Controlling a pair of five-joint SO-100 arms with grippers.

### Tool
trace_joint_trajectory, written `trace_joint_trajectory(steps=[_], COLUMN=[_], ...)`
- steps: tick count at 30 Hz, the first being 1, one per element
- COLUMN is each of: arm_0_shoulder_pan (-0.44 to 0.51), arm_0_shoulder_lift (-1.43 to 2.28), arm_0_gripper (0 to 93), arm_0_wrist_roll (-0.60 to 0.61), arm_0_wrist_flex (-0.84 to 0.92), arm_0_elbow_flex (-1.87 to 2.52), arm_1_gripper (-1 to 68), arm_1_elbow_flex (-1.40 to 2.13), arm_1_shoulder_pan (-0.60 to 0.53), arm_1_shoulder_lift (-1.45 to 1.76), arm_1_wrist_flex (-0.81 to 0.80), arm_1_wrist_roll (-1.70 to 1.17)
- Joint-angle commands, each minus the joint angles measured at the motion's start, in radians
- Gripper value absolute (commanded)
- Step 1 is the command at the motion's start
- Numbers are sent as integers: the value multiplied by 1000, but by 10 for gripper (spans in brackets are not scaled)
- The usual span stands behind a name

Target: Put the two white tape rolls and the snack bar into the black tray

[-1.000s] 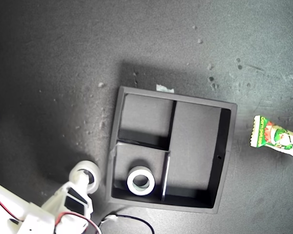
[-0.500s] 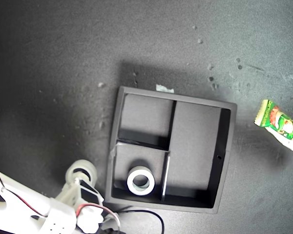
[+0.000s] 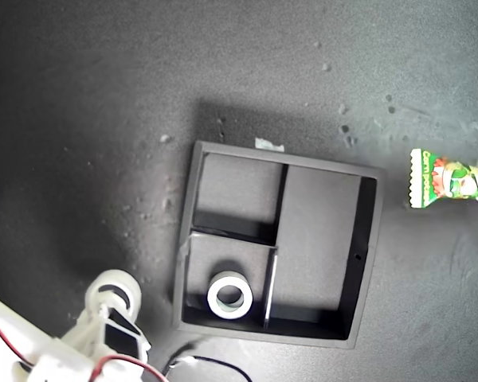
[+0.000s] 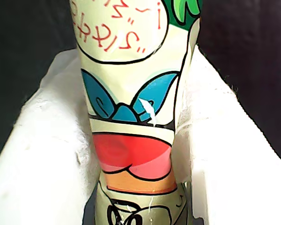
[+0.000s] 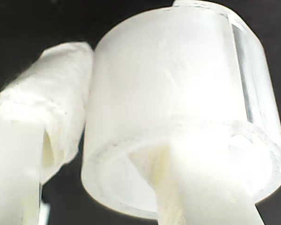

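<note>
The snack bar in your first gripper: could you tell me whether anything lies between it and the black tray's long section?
Nothing visible does. The snack bar sits at the exterior view's right edge, with bare tabletop up to the black tray, whose long section lies empty.

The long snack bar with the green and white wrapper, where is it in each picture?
Exterior view: the long snack bar in its pale green and white wrapper sits at the exterior view's right edge, outside the square black tray.
First wrist view: the snack bar fills the middle, clamped by my first gripper.
Second wrist view: not in it.
Shared landmark: the wrapper's red lettering and cartoon print.
</note>
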Motion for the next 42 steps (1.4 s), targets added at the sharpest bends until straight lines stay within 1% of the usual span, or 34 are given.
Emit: trace_joint_trajectory(steps=[1,3,7,10,13,16,21,26,35,38,40,42], arm_0_shoulder_pan=[-107,-183,-330,-394,-422,-430,-419,-373,-367,-362,-356,-353], arm_0_shoulder_lift=[179,221,209,129,20,-121,-250,-219,-268,-282,-284,-281], arm_0_gripper=[0,0,0,0,0,0,0,0,4,34,89,121], arm_0_wrist_roll=[97,189,342,411,449,492,462,419,403,403,399,399], arm_0_wrist_flex=[17,17,17,17,17,17,18,20,20,20,20,20], arm_0_elbow_flex=[8,-26,-164,-290,-423,-588,-684,-621,-649,-650,-653,-657], arm_1_gripper=[-7,-7,-7,-7,-7,-7,-7,-7,-6,-6,-6,-6], arm_1_elbow_flex=[-81,-110,-183,-247,-373,-534,-804,-884,-1022,-1026,-1035,-1043], arm_1_shoulder_pan=[20,15,5,-25,-77,-130,-192,-202,-207,-209,-209,-209], arm_1_shoulder_lift=[3,0,-38,-138,-324,-537,-822,-927,-1063,-1063,-1063,-1063], arm_1_wrist_flex=[-86,-107,-112,-146,-152,-135,-52,-40,-18,0,20,41], arm_1_wrist_roll=[-488,-669,-844,-910,-960,-1003,-1014,-1008,-997,-989,-985,-980])
